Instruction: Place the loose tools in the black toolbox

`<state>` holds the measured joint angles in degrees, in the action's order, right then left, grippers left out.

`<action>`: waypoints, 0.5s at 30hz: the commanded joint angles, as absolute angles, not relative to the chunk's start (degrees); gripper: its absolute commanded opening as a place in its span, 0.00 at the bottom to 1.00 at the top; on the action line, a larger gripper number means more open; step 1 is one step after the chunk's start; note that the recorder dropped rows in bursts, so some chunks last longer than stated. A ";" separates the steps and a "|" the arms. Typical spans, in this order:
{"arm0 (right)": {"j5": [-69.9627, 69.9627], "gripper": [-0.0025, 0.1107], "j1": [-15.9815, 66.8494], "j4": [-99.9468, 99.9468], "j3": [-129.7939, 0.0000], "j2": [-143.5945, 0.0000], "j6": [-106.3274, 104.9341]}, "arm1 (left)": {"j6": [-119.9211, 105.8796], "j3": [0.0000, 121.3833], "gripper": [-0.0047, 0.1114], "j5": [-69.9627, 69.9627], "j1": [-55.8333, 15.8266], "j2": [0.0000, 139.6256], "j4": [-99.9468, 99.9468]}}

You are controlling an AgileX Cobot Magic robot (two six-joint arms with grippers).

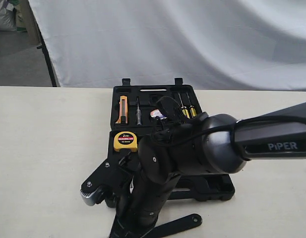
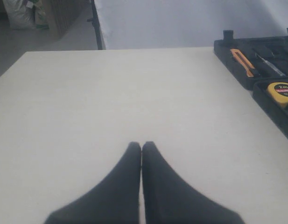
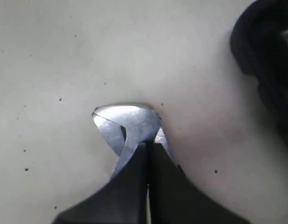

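**Exterior view:** the right arm (image 1: 157, 173) extended across the open black toolbox (image 1: 143, 90) at mid-bench, its wrist pitched steeply down to the adjustable wrench (image 1: 180, 224) on the case's near side.

**Left wrist view:** the left end effector (image 2: 142, 145) was clenched above the bare bench (image 2: 87, 102).

**Right wrist view:** the right end effector (image 3: 148, 145) was clenched at the wrench's silver head; whether it gripped the head could not be told.

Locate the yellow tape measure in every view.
Exterior view: yellow tape measure, left of centre, in the black toolbox's near half.
Left wrist view: tape measure in the toolbox, beside the orange knife's half.
Right wrist view: not in it.
Shared landmark: orange knife, exterior and left wrist views.
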<state>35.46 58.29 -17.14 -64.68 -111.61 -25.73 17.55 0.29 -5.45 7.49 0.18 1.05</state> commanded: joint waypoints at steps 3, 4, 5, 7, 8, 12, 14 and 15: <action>34.09 0.12 58.26 -15.00 -65.86 -112.33 -20.14 | 17.82 0.44 0.05 -5.03 8.94 0.00 1.30; 34.09 0.20 58.26 -14.72 -65.86 -112.33 -20.14 | 17.82 0.44 0.05 -5.03 8.94 0.00 1.30; 34.09 0.27 58.26 -14.63 -65.86 -112.33 -20.14 | 17.82 0.44 0.05 -5.03 8.94 0.00 1.30; 33.96 0.45 58.26 -14.63 -65.86 -112.33 -20.59 | 17.82 0.44 0.05 -5.03 8.94 0.00 1.30; 33.70 0.52 58.26 -14.63 -65.86 -112.24 -20.97 | 17.82 0.44 0.05 -5.03 8.94 0.00 1.30; 33.71 0.66 58.26 -14.63 -65.86 -111.57 -22.00 | 17.82 0.44 0.05 -5.03 8.94 0.00 1.30; 33.55 0.66 58.26 -14.63 -65.86 -110.71 -22.30 | 17.82 0.44 0.05 -5.03 8.94 0.00 1.30; 33.52 0.66 58.37 -14.63 -65.86 -110.38 -22.60 | 17.82 0.44 0.05 -5.03 8.94 0.00 1.30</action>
<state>34.04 58.39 -15.11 -65.53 -111.82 -21.32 17.55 0.29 -5.45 7.49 0.18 1.05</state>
